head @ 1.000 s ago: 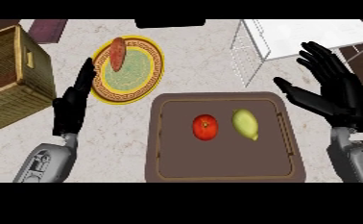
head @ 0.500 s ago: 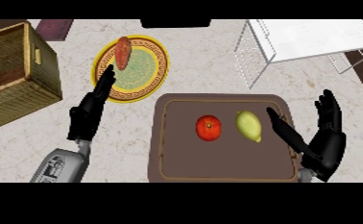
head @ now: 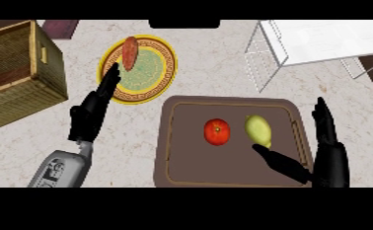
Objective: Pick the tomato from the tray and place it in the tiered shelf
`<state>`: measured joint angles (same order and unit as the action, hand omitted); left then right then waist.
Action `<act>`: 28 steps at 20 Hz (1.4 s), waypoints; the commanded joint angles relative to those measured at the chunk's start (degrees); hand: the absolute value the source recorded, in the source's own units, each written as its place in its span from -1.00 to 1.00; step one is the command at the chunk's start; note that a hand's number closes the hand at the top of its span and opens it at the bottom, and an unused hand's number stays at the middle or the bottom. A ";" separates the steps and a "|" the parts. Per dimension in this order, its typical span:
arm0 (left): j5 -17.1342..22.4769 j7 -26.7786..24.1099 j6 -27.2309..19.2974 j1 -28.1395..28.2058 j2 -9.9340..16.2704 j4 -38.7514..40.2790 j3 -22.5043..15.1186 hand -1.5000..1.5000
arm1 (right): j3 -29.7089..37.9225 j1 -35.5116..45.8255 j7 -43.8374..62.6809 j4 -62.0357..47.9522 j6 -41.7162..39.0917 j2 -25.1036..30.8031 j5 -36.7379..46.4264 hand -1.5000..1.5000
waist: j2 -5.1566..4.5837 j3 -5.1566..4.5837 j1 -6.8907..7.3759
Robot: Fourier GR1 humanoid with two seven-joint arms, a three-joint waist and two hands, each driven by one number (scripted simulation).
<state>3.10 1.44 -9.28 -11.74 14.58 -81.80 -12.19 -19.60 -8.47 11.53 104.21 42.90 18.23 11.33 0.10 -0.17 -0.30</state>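
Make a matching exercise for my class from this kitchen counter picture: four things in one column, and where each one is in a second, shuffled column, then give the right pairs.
Things:
1. tomato
2. wicker basket
3. right hand
4. tiered shelf

Places:
A. upper right of the counter
B. over the tray's right edge, beside the yellow-green fruit
C. far left of the counter
D. on the tray, left of the yellow-green fruit

Pairs: 1-D, 2-C, 3-B, 4-A
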 commanded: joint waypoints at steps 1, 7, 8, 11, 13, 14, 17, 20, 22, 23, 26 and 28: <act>-0.81 1.47 -0.03 -0.46 -0.83 -0.36 -0.74 0.00 | -3.00 3.00 17.60 6.59 -3.63 5.72 8.83 -1.00 | -0.01 -0.07 0.34; -1.15 -3.47 0.32 0.35 -0.71 2.11 0.35 0.00 | -6.71 9.94 38.64 12.01 -18.88 11.44 14.12 -1.00 | -0.10 -0.28 0.90; -0.76 -0.61 0.89 -2.82 -0.04 2.68 1.22 0.00 | -8.30 11.77 40.23 10.05 -21.20 11.12 14.66 -1.00 | -0.25 -0.16 0.92; -0.69 -0.88 0.44 -2.12 -0.39 2.83 1.55 0.00 | -10.57 14.45 50.74 14.99 -30.12 14.64 15.59 -1.00 | 0.02 -0.22 0.55; -1.55 -0.85 0.58 0.91 -0.74 -0.06 -0.48 0.00 | -13.95 17.77 58.78 16.09 -32.90 11.73 18.78 -1.00 | 0.22 -0.12 1.19; -0.26 0.08 1.85 -0.40 -0.08 0.22 0.72 0.00 | -13.06 21.33 60.10 11.78 -34.89 10.53 18.17 -1.00 | -0.07 -0.06 1.57; -1.56 -1.22 1.01 0.12 -1.63 1.69 -0.30 0.00 | -13.07 27.90 69.63 14.56 -40.57 6.85 18.11 -1.00 | 0.01 -0.05 1.00; -2.20 -2.83 0.57 0.56 -2.18 2.53 0.00 0.00 | -14.81 30.11 71.07 11.85 -41.46 2.44 20.31 -1.00 | -0.05 0.01 0.88; -1.34 -0.02 1.53 -0.96 -0.87 1.70 1.34 0.00 | -15.20 30.00 73.55 14.66 -42.84 -0.27 22.58 -1.00 | 0.13 0.00 0.33; -0.76 -2.67 1.73 0.86 -1.70 1.95 1.54 0.00 | -16.25 28.79 72.61 13.68 -42.13 -0.24 23.80 -1.00 | 0.06 0.05 0.38; -0.93 -0.73 2.07 0.15 -1.22 0.95 1.68 0.00 | -16.84 31.98 73.64 9.83 -43.52 -6.37 27.69 -1.00 | 0.09 0.01 0.61; -2.74 -2.21 0.42 -2.05 -2.86 5.43 1.65 0.00 | -19.20 29.78 73.66 11.35 -44.09 -7.78 30.90 -1.00 | 0.05 0.01 -0.37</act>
<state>1.19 0.61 -8.33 -12.26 12.64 -79.94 -11.17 -36.45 19.46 70.88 115.03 3.06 15.72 37.83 0.18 -0.14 0.06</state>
